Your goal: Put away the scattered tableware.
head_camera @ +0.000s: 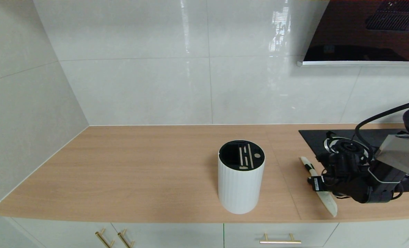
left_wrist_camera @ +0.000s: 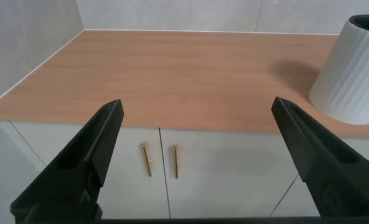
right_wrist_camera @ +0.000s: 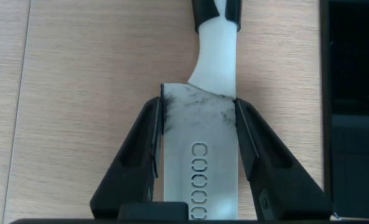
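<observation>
The knife lies flat on the table, just beside the edge of the black cooktop and to the right of the white ribbed holder. Its handle points toward the wall and its blade tip toward the front edge. The right claw sits low over it. In the right wrist view its two fingers press against both long edges of the blade, just below where the pale handle begins, so the claw appears closed on the knife.

The step in hand looks like lifting the knife to carry it to the holder. The grip is across a thin, smooth blade, so it is likely to slip or pivot. The lift should therefore be slow and straight up, with the wrist held level until the tip is off the table. The blade must then be turned tip-down and lined up with one of the narrow slots in the holder's dark top, not the small round hole. The slots run roughly front to back, so the flat of the blade should match that direction before it descends.

The left claw hangs wide open and holds nothing, out over the table's front edge with the holder off to one side. It could steady the holder if the knife binds in the slot.
</observation>
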### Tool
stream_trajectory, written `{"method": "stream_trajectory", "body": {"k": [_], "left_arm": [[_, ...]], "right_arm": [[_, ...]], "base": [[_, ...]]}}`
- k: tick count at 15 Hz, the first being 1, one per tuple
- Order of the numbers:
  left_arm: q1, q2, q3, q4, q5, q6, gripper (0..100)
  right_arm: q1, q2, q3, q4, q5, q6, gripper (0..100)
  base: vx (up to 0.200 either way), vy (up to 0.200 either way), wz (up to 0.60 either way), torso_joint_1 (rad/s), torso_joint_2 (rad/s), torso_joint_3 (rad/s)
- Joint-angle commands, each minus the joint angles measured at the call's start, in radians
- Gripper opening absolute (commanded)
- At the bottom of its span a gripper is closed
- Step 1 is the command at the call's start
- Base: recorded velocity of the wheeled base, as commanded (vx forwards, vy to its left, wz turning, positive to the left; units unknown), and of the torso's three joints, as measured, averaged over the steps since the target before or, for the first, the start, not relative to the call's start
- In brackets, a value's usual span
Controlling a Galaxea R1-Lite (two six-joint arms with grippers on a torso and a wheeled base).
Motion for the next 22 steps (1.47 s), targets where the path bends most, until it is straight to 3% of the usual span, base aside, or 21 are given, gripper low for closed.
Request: {"method": "stream_trajectory", "body": {"k": [1,10,12,14,16,18,20,21,22], "left_arm": [[0.000,0.000,0.000,-0.001,0.001,0.000,100],[0.000,0.000,0.000,-0.001,0.001,0.001,100],[0.000,0.000,0.000,-0.001,-0.001,0.009,100],[0.000,0.000,-0.003,-0.004,0.002,0.046,100],[-0.002,0.008,-0.124,0.005,-0.022,0.063,100],[-0.011,0.142,-0.259,0.065,-0.124,0.089,100],[-0.011,0.384,-0.383,0.071,-0.203,0.123,100],[-0.011,0.471,-0.437,0.070,-0.205,0.129,100],[-0.011,0.682,-0.557,0.068,-0.205,0.132,100]], "right_arm": [[0.000,0.001,0.000,0.000,0.001,0.000,0],[0.003,-0.163,0.074,-0.101,-0.010,0.011,0],[0.009,-0.211,0.090,-0.103,-0.011,0.012,0],[0.035,-0.298,0.123,-0.103,-0.011,0.012,0],[0.083,-0.433,0.158,-0.103,-0.011,0.014,0],[0.127,-0.527,0.153,-0.101,-0.014,0.017,0],[0.184,-0.603,0.139,-0.100,-0.011,0.019,0],[0.201,-0.616,0.120,-0.097,-0.014,0.019,0],[0.227,-0.630,0.078,-0.095,-0.014,0.019,0]], "base": [[0.000,0.000,0.00,0.000,0.00,0.000],[0.000,0.000,0.00,0.000,0.00,0.000],[0.000,0.000,0.00,0.000,0.00,0.000],[0.000,0.000,0.00,0.000,0.00,0.000],[0.000,0.000,0.00,0.000,0.00,0.000],[0.000,0.000,0.00,0.000,0.00,0.000],[0.000,0.000,0.00,0.000,0.00,0.000],[0.000,0.000,0.00,0.000,0.00,0.000],[0.000,0.000,0.00,0.000,0.00,0.000]]}}
